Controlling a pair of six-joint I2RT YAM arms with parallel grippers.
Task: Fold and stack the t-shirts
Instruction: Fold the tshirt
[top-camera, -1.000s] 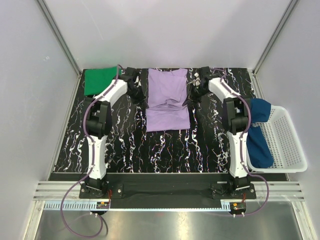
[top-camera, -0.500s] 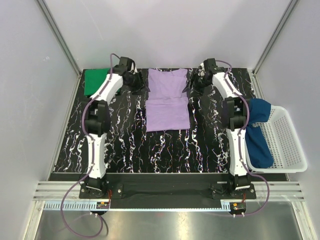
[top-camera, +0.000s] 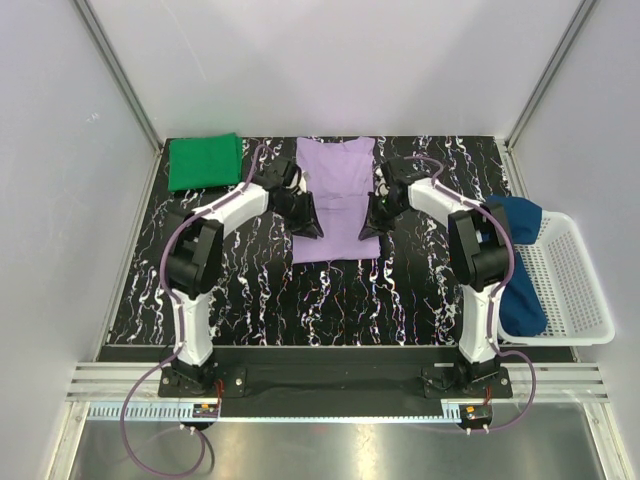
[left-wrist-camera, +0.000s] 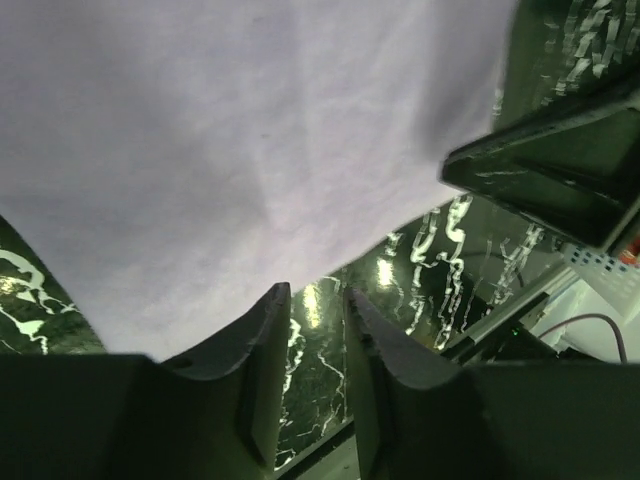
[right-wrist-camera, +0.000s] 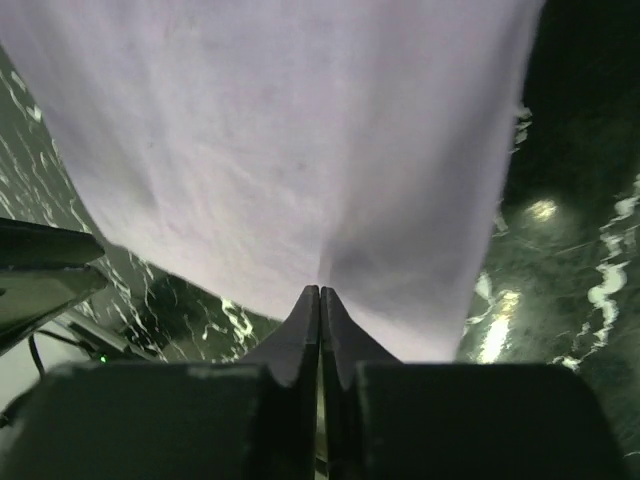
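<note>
Top cam: high, behind my bases, looking down and fwd over the whole table, both arms in frame, far off. L wrist cam: right behind my left gripper, v. close, skimming low. R wrist cam: same behind my right gripper. All 3 share the lavender t-shirt, lower part; wrist views face each other across it.
</note>
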